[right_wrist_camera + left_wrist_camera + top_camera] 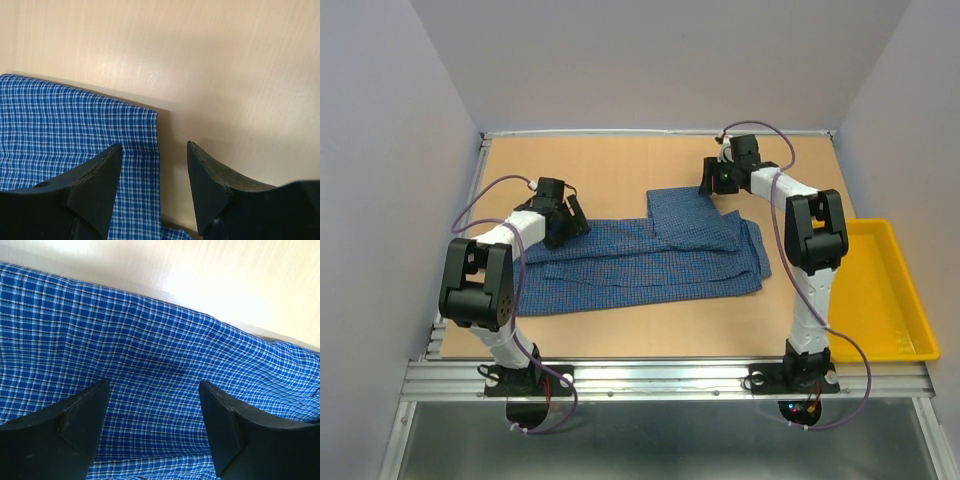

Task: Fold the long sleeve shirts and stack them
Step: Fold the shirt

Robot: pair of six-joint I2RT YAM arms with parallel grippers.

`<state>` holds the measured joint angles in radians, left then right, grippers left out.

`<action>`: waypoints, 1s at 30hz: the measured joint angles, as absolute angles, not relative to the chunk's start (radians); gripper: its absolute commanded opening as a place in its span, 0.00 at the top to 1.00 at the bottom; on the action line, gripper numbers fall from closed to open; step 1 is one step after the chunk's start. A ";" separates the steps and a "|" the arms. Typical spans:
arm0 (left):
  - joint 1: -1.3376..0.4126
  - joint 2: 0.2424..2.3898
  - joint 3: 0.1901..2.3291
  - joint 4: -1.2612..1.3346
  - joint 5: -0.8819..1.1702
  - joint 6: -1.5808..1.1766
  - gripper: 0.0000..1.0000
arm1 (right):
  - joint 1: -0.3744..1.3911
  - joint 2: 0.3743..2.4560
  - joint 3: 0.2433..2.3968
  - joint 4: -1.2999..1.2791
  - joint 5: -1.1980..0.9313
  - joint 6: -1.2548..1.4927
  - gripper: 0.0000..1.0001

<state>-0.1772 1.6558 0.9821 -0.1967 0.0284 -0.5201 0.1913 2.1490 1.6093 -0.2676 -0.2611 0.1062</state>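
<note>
- The left end effector (154, 390) is closest in its wrist view. Its two black fingers stand wide apart with nothing between them, only checked cloth beneath.
- That cloth is the blue checked shirt (650, 260), spread lengthwise across the middle of the table (620, 160). A folded panel lies on top toward its far right part.
- From above, the left end effector is over the shirt's left end, near the far edge.
- The right end effector (155, 150) has its fingers apart too and grips nothing. One finger is over the corner of the cloth, the other over bare table.
- From above, it is at the far right corner of the folded panel.
- I cannot tell whether either end effector touches the cloth.
- A yellow tray (885, 290) lies beside the table's right side, apart from the shirt.
</note>
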 measured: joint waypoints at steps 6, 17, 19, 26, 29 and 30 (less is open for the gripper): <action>-0.184 1.656 0.974 -0.181 0.024 -0.521 0.16 | 0.191 2.212 1.636 -0.223 -0.309 0.093 0.41; -0.184 1.656 0.956 -0.164 0.023 -0.518 0.16 | 0.191 2.267 1.676 -0.165 -0.458 0.058 0.82; -0.184 1.656 0.956 -0.164 0.019 -0.517 0.16 | 0.191 2.267 1.676 -0.172 -0.473 0.052 0.97; -0.189 1.661 0.956 -0.163 -0.007 -0.516 0.16 | 0.191 2.207 1.676 -0.192 -0.506 0.009 1.00; -0.190 1.662 0.956 -0.162 -0.009 -0.516 0.16 | 0.191 2.107 1.675 -0.201 -0.519 -0.011 0.99; -0.190 1.662 0.956 -0.162 -0.009 -0.516 0.16 | 0.191 2.062 1.675 -0.201 -0.527 -0.018 0.99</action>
<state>-0.1898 1.6623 0.9558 -0.1623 -0.0090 -0.5163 0.1913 2.0624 1.6749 -0.2008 -0.5266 -0.0177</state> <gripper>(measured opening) 0.837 0.019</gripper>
